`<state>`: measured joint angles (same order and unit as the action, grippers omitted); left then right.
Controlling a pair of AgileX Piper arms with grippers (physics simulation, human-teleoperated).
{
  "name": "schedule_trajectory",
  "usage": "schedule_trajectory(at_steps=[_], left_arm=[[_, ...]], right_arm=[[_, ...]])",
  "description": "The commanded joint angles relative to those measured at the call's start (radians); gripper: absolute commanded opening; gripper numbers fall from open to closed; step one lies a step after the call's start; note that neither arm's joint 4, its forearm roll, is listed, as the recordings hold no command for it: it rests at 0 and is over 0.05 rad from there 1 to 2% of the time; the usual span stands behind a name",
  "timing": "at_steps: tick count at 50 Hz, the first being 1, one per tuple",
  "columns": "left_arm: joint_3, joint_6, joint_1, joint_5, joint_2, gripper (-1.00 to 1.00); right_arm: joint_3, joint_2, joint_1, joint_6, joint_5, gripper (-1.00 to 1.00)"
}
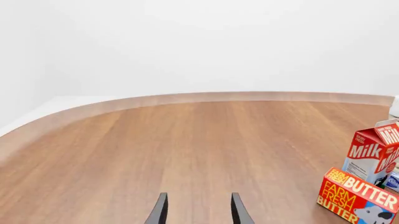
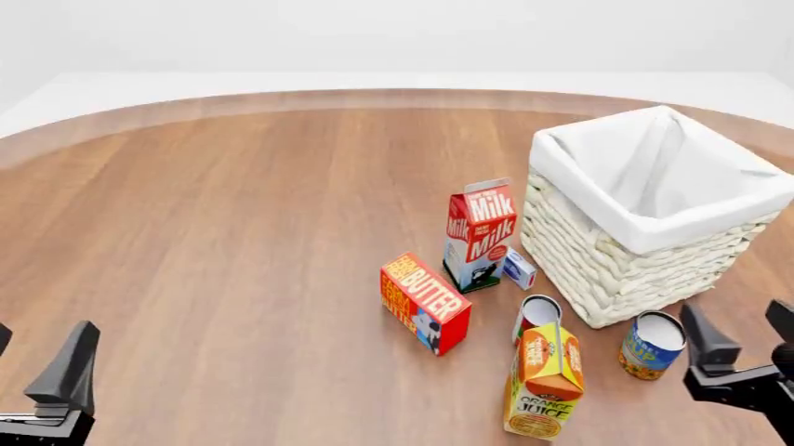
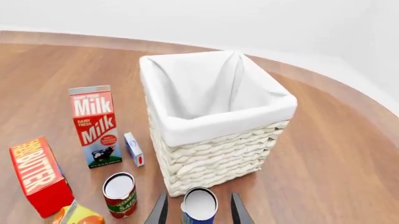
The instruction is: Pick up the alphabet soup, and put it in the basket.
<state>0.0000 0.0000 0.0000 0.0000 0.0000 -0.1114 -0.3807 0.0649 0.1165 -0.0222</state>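
The alphabet soup (image 2: 650, 345) is a small can with a blue label, an orange lower band and a silver top. It stands upright on the table just in front of the basket (image 2: 608, 260), a large cream wicker basket with a white liner. My right gripper (image 2: 745, 333) is open and empty, just right of the can and near the table's front edge. In the right wrist view the can (image 3: 199, 207) shows between my open fingers (image 3: 160, 211), with the basket (image 3: 218, 158) right behind it. My left gripper (image 2: 35, 358) is open and empty at the front left, far from the can.
A red-labelled can (image 2: 537, 316) and an orange juice carton (image 2: 546, 381) stand left of the soup. A milk carton (image 2: 481, 232), a small white-and-blue box (image 2: 519, 269) and a butter box (image 2: 425, 302) sit further left. The left wrist view shows the milk (image 1: 374, 151) and butter (image 1: 358, 196).
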Motion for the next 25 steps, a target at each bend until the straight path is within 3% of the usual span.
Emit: schedule_trajectory(at_steps=[1, 25], left_arm=[[0.0, 0.0, 0.0, 0.0, 0.0, 1.0], [0.0, 0.0, 0.0, 0.0, 0.0, 1.0]], right_arm=[[0.032, -0.086, 0.007, -0.003, -0.071, 1.0], [0.1, -0.313, 0.03, -0.027, -0.292, 1.0]])
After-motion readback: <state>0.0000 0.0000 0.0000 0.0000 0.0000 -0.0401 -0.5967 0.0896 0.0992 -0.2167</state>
